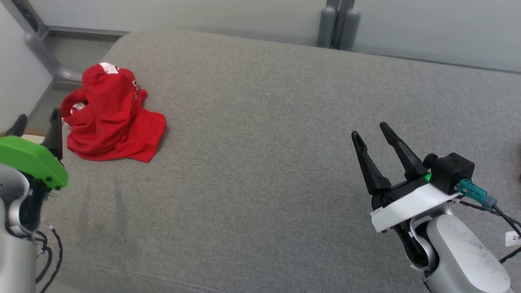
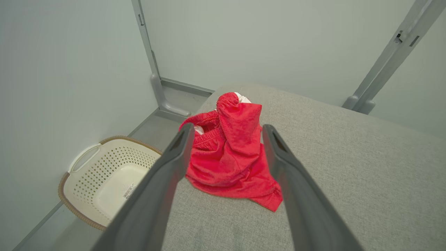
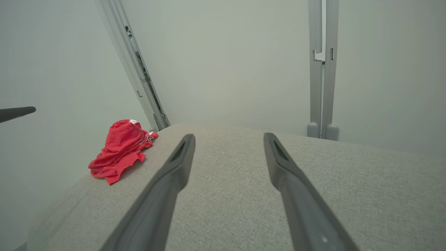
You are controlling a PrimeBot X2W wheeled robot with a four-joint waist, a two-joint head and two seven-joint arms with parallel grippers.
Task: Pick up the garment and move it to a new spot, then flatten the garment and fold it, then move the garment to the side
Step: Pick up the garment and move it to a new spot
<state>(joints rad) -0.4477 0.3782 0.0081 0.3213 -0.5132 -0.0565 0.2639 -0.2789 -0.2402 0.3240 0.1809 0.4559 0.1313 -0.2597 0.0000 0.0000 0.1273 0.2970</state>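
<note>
Left gripper (image 1: 37, 117) at lower left of head view, fingers spread wide, tips pointing up-frame. Green cover (image 1: 32, 160) over its wrist, pale forearm (image 1: 16, 252) below. Right gripper (image 1: 369, 131) at lower right, fingers likewise parted, leaning slightly left. White plate (image 1: 407, 205) and black camera block (image 1: 449, 171) at its wrist, silver forearm (image 1: 464, 256) behind. Both grippers empty.

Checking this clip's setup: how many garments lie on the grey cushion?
1. The red garment lies crumpled near the far left corner of the grey cushion, ahead of the left pincer. Another piece bundled inside could be hidden.
</note>
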